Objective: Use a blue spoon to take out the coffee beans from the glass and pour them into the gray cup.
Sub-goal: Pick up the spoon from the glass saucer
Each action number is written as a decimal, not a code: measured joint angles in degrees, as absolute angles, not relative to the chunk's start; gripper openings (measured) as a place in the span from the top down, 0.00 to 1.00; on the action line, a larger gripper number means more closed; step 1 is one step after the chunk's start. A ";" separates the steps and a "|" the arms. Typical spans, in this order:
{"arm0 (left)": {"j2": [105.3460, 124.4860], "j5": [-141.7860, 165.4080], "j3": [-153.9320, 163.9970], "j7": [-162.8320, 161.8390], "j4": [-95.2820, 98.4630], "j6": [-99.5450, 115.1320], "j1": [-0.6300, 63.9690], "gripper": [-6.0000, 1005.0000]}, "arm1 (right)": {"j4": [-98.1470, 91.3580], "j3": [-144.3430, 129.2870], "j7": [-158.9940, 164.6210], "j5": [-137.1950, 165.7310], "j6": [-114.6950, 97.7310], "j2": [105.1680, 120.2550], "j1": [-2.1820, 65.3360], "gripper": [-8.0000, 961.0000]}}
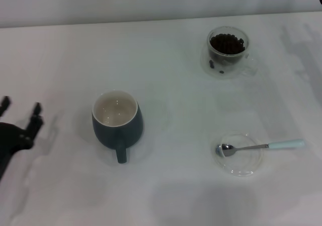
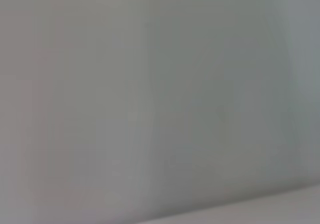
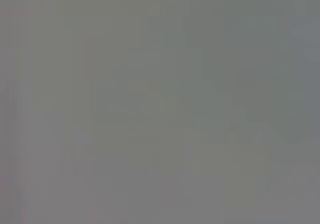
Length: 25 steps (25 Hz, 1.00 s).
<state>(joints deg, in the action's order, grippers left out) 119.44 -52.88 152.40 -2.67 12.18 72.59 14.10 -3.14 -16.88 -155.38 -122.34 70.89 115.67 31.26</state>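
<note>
In the head view the blue spoon (image 1: 261, 146) lies with its metal bowl on a flat clear saucer (image 1: 240, 154) at the front right, its pale handle pointing right. The glass (image 1: 227, 52) stands at the back right, filled with dark coffee beans (image 1: 227, 44). The gray cup (image 1: 117, 119) stands upright left of centre, cream inside empty, handle toward the front. My left gripper (image 1: 21, 107) is open and empty at the far left, well apart from the cup. My right gripper is out of view. Both wrist views show only a blank grey surface.
The white table (image 1: 166, 196) runs to a pale wall at the back. A shadow falls on the table at the far right.
</note>
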 joint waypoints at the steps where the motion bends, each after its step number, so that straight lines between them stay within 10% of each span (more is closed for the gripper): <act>1: 119.44 -54.83 152.40 -2.67 12.17 73.32 13.70 0.32 | -3.11 -16.87 -155.05 -122.35 70.98 115.67 31.00 0.24; 25: 119.09 -71.53 152.40 -2.82 9.63 78.27 14.43 0.32 | 1.46 -22.84 -131.74 -121.87 76.85 115.36 20.87 0.24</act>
<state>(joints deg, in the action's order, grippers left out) 119.09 -71.53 152.40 -2.82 9.63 78.27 14.43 1.46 -22.84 -131.74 -121.87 76.85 115.36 20.87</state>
